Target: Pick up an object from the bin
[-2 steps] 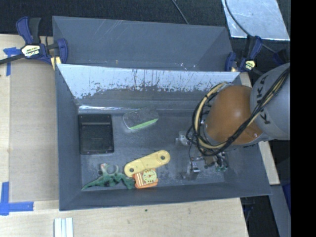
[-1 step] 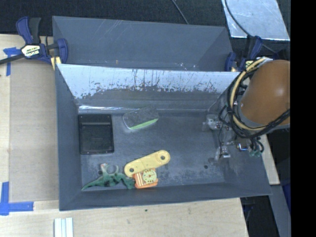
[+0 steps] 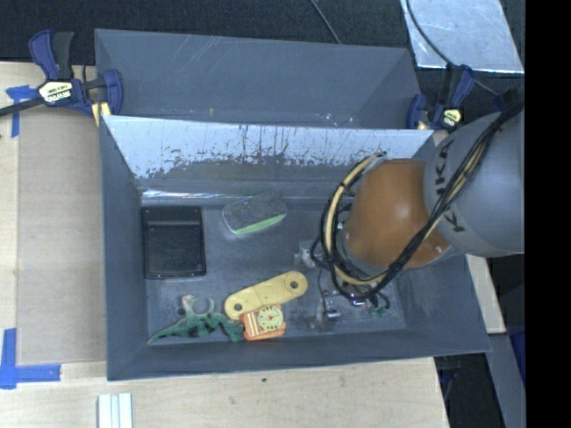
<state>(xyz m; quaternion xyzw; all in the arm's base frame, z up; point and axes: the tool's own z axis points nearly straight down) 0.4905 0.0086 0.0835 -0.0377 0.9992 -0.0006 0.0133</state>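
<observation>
My gripper [image 3: 326, 303] is low in the bin's front right part, mostly hidden under the arm's wrist. Just left of it lies a flat yellow plastic piece [image 3: 265, 293] with rounded ends, set slantwise on the floor. A small orange toy with a pale dial [image 3: 264, 323] rests against the yellow piece's front side. A green, leafy-looking plastic toy [image 3: 194, 328] lies along the front wall, further left. I see nothing held by the gripper.
A black rectangular box [image 3: 174, 241] lies at the left. A grey pad with a green edge [image 3: 253, 214] sits mid-bin towards the back. A small grey ring-shaped bit [image 3: 196, 306] lies near the green toy. The arm and its cables cover the bin's right side.
</observation>
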